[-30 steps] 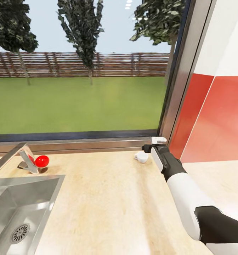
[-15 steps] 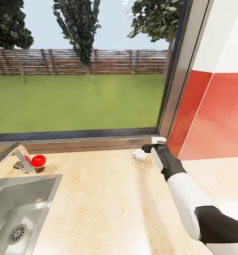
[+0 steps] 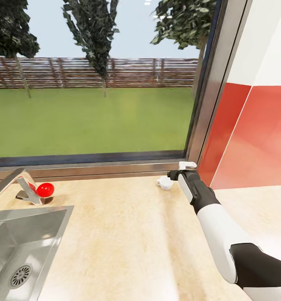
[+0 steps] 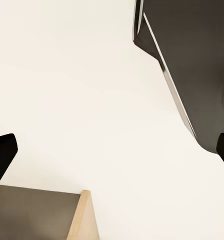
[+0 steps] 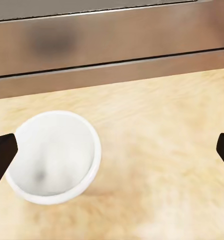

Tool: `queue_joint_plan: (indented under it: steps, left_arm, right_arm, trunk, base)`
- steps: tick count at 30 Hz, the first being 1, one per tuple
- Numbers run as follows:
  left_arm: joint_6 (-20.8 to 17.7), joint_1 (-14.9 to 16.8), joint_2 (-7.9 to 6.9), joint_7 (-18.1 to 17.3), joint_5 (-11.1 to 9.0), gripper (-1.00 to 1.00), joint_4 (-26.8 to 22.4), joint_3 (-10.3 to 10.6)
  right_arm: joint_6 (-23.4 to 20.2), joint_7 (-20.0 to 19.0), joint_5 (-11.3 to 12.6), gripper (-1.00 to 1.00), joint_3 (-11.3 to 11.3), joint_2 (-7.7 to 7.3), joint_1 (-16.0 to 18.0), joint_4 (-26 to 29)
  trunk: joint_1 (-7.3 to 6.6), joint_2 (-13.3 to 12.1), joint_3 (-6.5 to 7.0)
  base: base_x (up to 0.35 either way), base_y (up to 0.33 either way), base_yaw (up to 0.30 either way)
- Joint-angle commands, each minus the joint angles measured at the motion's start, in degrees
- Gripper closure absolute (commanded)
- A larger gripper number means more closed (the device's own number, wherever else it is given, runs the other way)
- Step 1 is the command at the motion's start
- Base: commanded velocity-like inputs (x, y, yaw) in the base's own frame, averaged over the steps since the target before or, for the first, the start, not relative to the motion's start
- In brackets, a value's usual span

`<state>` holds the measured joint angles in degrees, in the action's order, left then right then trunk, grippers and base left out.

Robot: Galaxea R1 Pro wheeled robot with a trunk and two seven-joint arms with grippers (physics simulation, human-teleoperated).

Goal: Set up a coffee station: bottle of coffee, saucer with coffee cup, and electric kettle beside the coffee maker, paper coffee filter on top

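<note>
With its fingertips spread wide, the right gripper (image 5: pixel 112 152) hangs above the cup (image 3: pixel 164 182), which sits on the countertop (image 3: pixel 123 238) by the window, so grasping looks next: shift over the rim, descend, pinch.

Bright, even daylight in the head view, coming through the large window (image 3: pixel 94 83) behind the counter (image 3: pixel 128 238); sky pale, lawn evenly lit. Shadows faint: a soft dark patch under the red ball (image 3: pixel 45 189) by the faucet (image 3: pixel 15 186), slight shading beside the coffee cup (image 3: pixel 164 182). Mild sheen on the sink (image 3: pixel 19 246) steel and on the red wall panel (image 3: pixel 257 142). Counter wood grain looks smeared, trees jagged at the edges. Right wrist view: cup interior (image 5: pixel 52 155) softly shaded, wood texture blurred, window frame (image 5: pixel 112 45) hazy with a dim smudge. Left wrist view: washed-out cream surface, nearly featureless; dark fingertips (image 4: pixel 2 157) at the frame edges blurred.
</note>
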<state>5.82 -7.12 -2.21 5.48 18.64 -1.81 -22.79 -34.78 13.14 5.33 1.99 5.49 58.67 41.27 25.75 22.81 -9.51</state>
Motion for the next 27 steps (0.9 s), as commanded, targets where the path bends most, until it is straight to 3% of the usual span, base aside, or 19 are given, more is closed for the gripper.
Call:
queue_joint_plan:
  steps: [1,16,22,27]
  left_arm:
    - [0.16,0.0,0.01,0.14,0.6,-1.0,-0.04,-0.42]
    - [0.16,-0.08,0.01,0.15,0.6,-1.0,-0.04,-0.42]
    - [0.16,-0.09,0.01,0.14,0.6,-1.0,-0.04,-0.42]
    - [0.16,-0.09,0.01,0.16,0.6,-1.0,-0.04,-0.42]
  right_arm:
    - [-0.2,0.49,0.56,-1.0,0.21,-0.03,0.04,0.05]
    - [-0.25,0.48,0.64,-1.0,-0.01,0.05,0.04,0.53]
    - [-0.41,0.48,0.69,-1.0,0.03,0.16,0.04,5.35]
    - [-0.46,0.44,0.66,-1.0,0.03,0.1,0.04,5.9]
  trunk:
    - [0.03,0.11,-0.14]
    - [0.03,0.11,-1.42]
    - [0.03,0.11,-1.96]
    - [0.03,0.11,-2.42]
  base:
    - [0.0,0.0,0.0]
    - [0.0,0.0,0.004]
    - [0.0,0.0,0.068]
    - [0.0,0.0,0.077]
